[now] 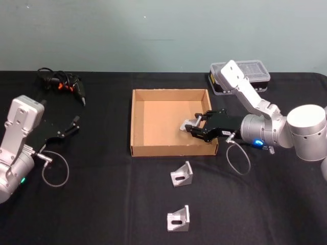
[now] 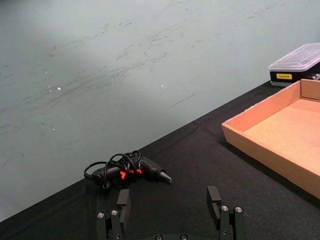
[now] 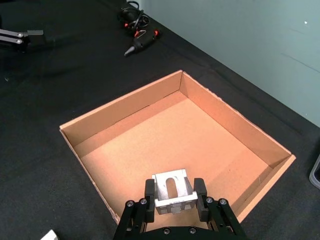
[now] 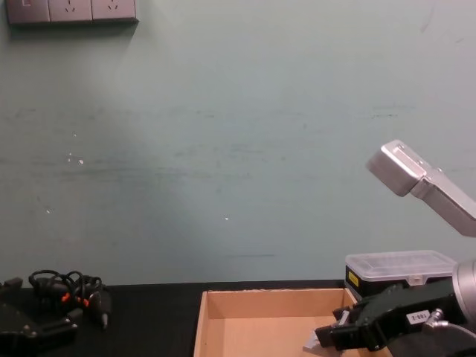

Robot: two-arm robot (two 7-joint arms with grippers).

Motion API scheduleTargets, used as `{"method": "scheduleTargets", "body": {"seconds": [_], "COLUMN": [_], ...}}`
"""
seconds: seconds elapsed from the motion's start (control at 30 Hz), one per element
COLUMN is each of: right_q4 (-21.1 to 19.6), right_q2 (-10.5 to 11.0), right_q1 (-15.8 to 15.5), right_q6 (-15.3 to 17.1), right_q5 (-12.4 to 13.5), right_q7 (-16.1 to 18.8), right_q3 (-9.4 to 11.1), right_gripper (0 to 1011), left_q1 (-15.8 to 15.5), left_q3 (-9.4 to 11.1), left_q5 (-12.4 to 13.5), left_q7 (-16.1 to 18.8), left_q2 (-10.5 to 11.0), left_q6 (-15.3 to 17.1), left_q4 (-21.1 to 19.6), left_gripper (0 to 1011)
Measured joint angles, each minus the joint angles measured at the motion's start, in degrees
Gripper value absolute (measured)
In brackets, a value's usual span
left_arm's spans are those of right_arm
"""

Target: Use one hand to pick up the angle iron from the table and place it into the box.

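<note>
Right tool point(image 1: 192, 126) reaches leftward, fingers clamped; left tool point(image 1: 69, 127) parked, fingers spread.

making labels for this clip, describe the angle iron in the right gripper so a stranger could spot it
Find the tan cardboard box on the black table. Near its front right corner the right gripper is shut on a small silver angle iron with a slotted face. Two other angle irons lie loose in front of the box; only this one is gripped.

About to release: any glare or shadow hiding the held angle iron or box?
Right wrist view: angle iron in the right gripper evenly lit, no glare; soft shadow only along the box walls. Head view: left gripper, parked left, dark against black table.
</note>
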Motion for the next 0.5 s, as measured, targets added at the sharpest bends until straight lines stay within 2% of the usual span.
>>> {"method": "scheduleTargets", "body": {"seconds": [0.5], "right_q4": [0.65], "right_q2": [-0.41], "right_q1": [-0.31], "right_q6": [-0.32], "right_q5": [-0.87], "right_q7": [0.27], "right_q3": [0.29], "right_gripper": [488], "left_q1": [0.00], "left_q3": [0.00], "left_q5": [0.00], "left_q7": [0.00], "left_q2": [0.00], "left_q6": [0.00], "left_q4": [0.00], "left_gripper": [1000]}}
